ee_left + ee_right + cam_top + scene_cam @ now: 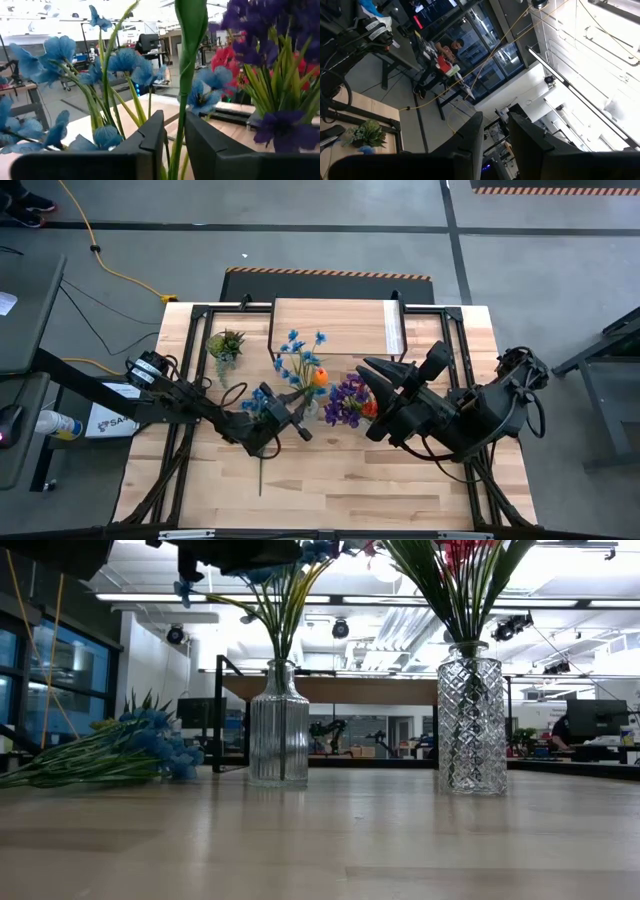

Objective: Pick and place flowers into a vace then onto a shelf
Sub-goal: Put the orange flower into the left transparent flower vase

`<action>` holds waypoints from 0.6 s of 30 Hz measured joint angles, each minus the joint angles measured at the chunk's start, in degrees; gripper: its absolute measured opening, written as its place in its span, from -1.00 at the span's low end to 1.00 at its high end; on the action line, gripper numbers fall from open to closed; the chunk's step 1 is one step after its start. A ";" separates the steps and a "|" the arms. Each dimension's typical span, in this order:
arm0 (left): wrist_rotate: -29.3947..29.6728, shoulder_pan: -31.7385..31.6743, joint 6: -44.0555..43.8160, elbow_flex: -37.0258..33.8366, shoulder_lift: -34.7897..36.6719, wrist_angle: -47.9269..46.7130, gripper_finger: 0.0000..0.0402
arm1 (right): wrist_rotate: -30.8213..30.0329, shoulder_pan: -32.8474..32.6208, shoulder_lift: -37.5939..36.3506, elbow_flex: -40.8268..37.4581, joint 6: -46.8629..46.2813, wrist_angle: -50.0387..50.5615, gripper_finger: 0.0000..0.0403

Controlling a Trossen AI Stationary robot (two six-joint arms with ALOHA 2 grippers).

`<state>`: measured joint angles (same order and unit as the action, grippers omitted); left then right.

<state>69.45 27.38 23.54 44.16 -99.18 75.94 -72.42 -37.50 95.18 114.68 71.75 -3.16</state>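
High view has the plank table (330, 480) filling the middle, with the shelf (335, 328) at its far edge and nothing on it yet. Right arm is parked over the right side, right gripper (494, 145) pointing about level over the table, fingers a narrow gap apart and empty. Left gripper (172, 150) hovers by the ribbed vase (279, 725) of blue flowers (300, 360) — its fingers sit either side of a green stem (184, 75), but whether they actually pinch it can't be told. The red and purple flowers (350, 400) stand in the diamond-cut vase (470, 720); a blue bunch (120, 752) lies on the wood.

Risk-wise, that stem could slip and miss the narrow neck, or a nudge tips the vase. Smooth pale planks; bright workshop behind, a person at a desk.
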 joint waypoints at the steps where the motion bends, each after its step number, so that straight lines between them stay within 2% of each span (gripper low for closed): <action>1: 0.01 0.00 0.02 0.00 -0.02 -0.30 -0.42 | 0.00 0.00 0.00 0.01 0.00 0.00 -0.59; 7: -1.09 0.00 0.07 0.00 -0.02 -0.28 -0.33 | 0.00 0.00 0.00 0.01 -0.02 0.00 -0.59; 18: -1.15 0.02 0.12 0.02 -0.02 -0.28 -0.31 | 0.04 0.00 0.01 0.01 -2.58 0.52 -0.59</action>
<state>68.30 27.40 23.66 44.18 -99.20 75.66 -72.39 -37.50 95.19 114.69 69.17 -2.63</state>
